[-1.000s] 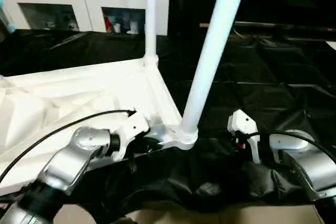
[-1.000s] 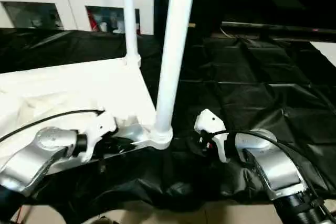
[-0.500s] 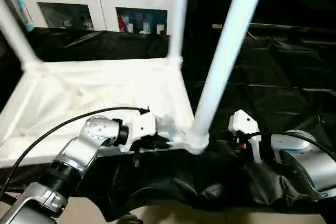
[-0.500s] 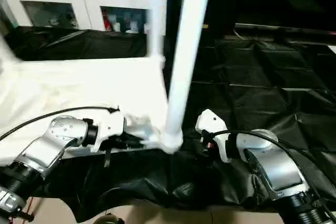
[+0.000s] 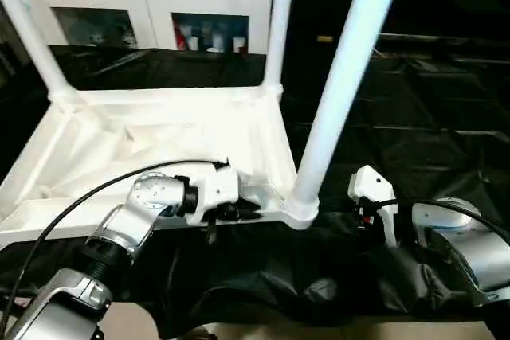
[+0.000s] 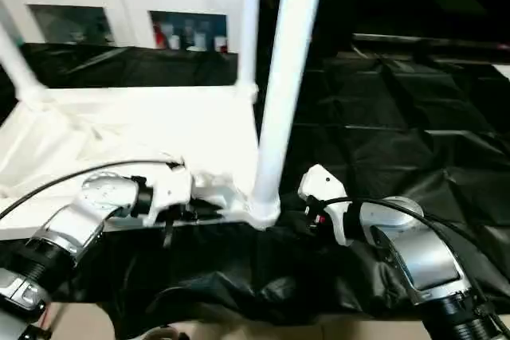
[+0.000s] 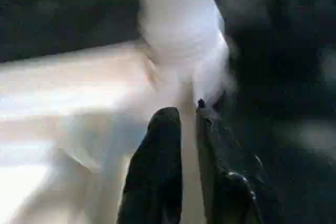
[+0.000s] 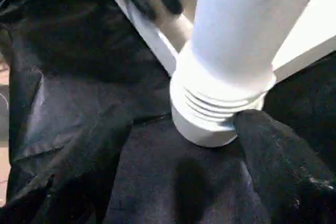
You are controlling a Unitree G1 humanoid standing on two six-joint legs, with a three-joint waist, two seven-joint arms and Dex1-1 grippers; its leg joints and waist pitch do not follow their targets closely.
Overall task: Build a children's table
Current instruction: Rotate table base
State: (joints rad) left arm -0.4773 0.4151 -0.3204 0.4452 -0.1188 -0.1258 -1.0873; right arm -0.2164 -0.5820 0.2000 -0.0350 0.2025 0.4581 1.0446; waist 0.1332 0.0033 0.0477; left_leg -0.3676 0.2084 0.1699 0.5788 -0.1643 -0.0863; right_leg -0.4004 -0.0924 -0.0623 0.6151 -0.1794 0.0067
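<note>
— Where does the table top (image 5: 159, 99) lie?
— Upturned on your black-draped surface (image 5: 414, 133), from nine o'clock to centre. Its near left corner is cut off at the edge. The legs at ten (image 5: 32, 37), twelve (image 5: 277, 29) and one o'clock (image 5: 339, 93) all lose their upper ends.
— And your left end effector (image 5: 251, 211)?
— At six o'clock, on the near rim. It is clamped.
— Right end effector (image 5: 360, 206)?
— At four o'clock, apart, near the corner socket (image 5: 301, 211). Its tips are lost against the dark cloth.
</note>
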